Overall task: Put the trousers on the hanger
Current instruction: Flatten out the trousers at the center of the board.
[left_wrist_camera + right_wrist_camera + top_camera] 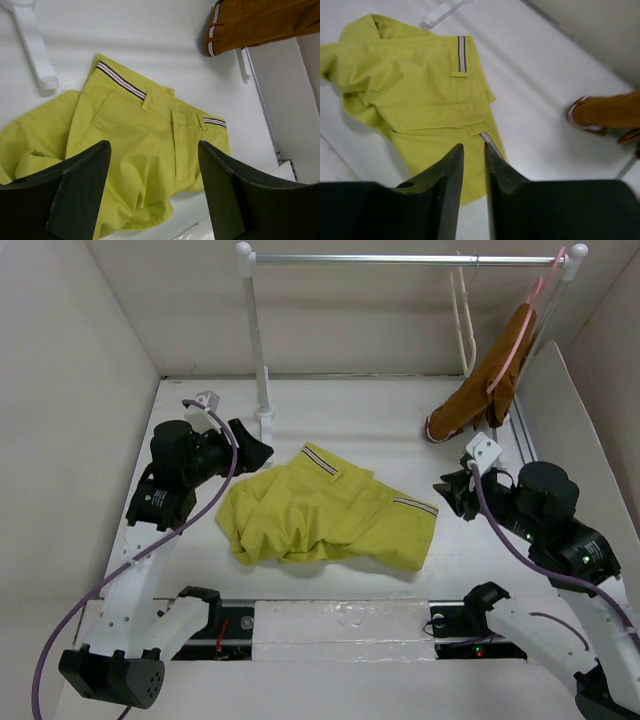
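Top view: trousers (325, 520), crumpled soft yellow-green cloth, on table (380, 420) between left gripper (262, 452) and right gripper (447, 490). Hanger (461, 320), slim cream loop, hangs on rail (400, 258) far beyond both; lower end in plain view beside brown garment (490, 380).

Left wrist: fingers (80, 190) spread wide, empty. Striped waistband (120, 80) beyond tips; legs cut off by frame.

Right wrist: fingers (445, 190) nearly together, thin slit, nothing pinched. Waistband end just past tips, partly hidden.
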You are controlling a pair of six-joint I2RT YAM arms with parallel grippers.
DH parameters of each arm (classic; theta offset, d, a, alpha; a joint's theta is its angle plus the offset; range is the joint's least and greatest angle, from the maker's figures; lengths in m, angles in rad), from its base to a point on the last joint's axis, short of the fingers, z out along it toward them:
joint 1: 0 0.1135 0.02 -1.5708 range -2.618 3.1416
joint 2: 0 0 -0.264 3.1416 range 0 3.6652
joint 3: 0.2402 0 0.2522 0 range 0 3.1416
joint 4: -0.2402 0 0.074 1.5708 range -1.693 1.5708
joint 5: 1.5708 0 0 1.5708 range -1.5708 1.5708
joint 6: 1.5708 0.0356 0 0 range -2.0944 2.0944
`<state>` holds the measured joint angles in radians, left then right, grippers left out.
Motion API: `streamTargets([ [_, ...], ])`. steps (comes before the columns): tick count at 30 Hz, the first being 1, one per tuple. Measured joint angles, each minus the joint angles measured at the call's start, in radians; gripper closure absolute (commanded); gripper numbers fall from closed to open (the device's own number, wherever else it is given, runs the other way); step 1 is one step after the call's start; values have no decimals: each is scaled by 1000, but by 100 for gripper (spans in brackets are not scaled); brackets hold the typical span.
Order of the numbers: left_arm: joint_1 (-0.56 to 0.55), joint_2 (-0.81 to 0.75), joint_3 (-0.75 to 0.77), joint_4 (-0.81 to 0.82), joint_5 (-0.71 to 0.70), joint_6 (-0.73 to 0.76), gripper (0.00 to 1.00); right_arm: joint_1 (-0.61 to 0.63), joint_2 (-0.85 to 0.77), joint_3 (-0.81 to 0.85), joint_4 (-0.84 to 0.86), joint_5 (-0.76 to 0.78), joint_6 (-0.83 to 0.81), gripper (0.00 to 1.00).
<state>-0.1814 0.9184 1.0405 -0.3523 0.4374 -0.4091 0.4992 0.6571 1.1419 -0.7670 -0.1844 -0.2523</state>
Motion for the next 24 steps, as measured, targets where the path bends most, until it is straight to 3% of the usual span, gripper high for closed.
streamTargets([
  [1, 0, -4, -3, -7, -13, -7, 36, 0, 8, -10, 1, -5, -8, 100],
  [2, 1, -8, -4, -15, -35, -11, 39, 0, 19, -19, 1, -11, -8, 100],
  [3, 2, -13, -4, -23, -59, -19, 54, 0, 30, -26, 3, -16, -7, 100],
  [5, 5, -25, -5, -43, -115, -39, 70, 1, 60, -42, 13, -32, -16, 100],
  [6, 5, -33, -7, -53, -147, -45, 89, 2, 78, -51, 19, -38, -22, 100],
  [8, 8, -52, -23, -74, -209, -68, 100, 11, 116, -79, 43, -45, -31, 100],
  [10, 16, -74, -52, -97, -257, -89, 100, 20, 157, -105, 62, -48, -39, 84],
  [11, 23, -84, -69, -115, -279, -105, 100, 23, 185, -117, 75, -48, -42, 52],
  [12, 30, -90, -85, -133, -298, -120, 78, 27, 218, -128, 96, -49, -46, 39],
  [14, 41, -101, -133, -159, -339, -163, 54, 34, 288, -145, 144, -53, -55, 14],
  [15, 45, -105, -160, -181, -362, -189, 31, 36, 328, -154, 169, -59, -59, 10],
  [16, 46, -111, -193, -194, -387, -214, 23, 40, 368, -164, 201, -63, -62, 7],
  [18, 46, -127, -262, -222, -412, -277, 8, 43, 461, -171, 256, -77, -68, 4],
  [24, 47, -205, -455, -227, -416, -449, 1, 58, 787, -126, 402, -109, -92, 0],
])
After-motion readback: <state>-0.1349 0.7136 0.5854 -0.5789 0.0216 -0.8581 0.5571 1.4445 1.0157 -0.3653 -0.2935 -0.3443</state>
